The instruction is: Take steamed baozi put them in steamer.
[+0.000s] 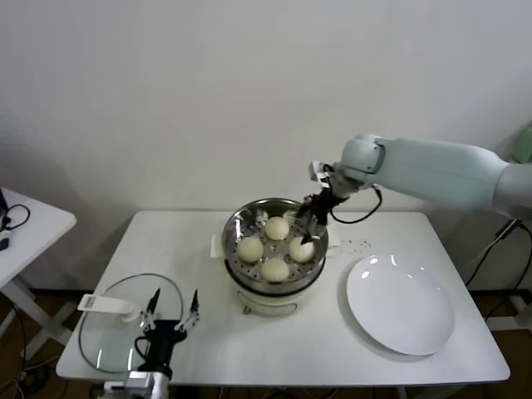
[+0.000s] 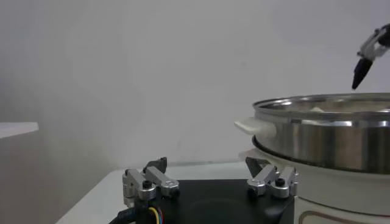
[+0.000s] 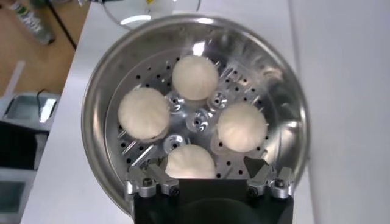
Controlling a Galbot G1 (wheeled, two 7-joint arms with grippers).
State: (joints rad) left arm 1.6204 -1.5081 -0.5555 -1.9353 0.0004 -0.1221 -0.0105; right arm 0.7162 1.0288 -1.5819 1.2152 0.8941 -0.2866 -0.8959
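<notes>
The steamer (image 1: pixel 232 239) stands mid-table, a shiny steel pot on a white base. Several cream-white steamed baozi lie on its perforated tray (image 3: pixel 201 119); one is at the back (image 1: pixel 277 227), one on the left (image 1: pixel 250 248), one in front (image 1: pixel 275 268). My right gripper (image 1: pixel 309 233) hovers open over the tray's right side. In the right wrist view its jaws (image 3: pixel 203 164) stand wide on either side of a baozi (image 3: pixel 190 159) without touching it. My left gripper (image 1: pixel 172 318) is parked open near the table's front left, with nothing between its fingers (image 2: pixel 159 164).
A flat white plate (image 1: pixel 401 305) lies to the right of the steamer. A round glass lid (image 1: pixel 116 337) with a white handle (image 1: pixel 108 306) lies at the front left, beside the left gripper. A small side table (image 1: pixel 29 223) stands at the far left.
</notes>
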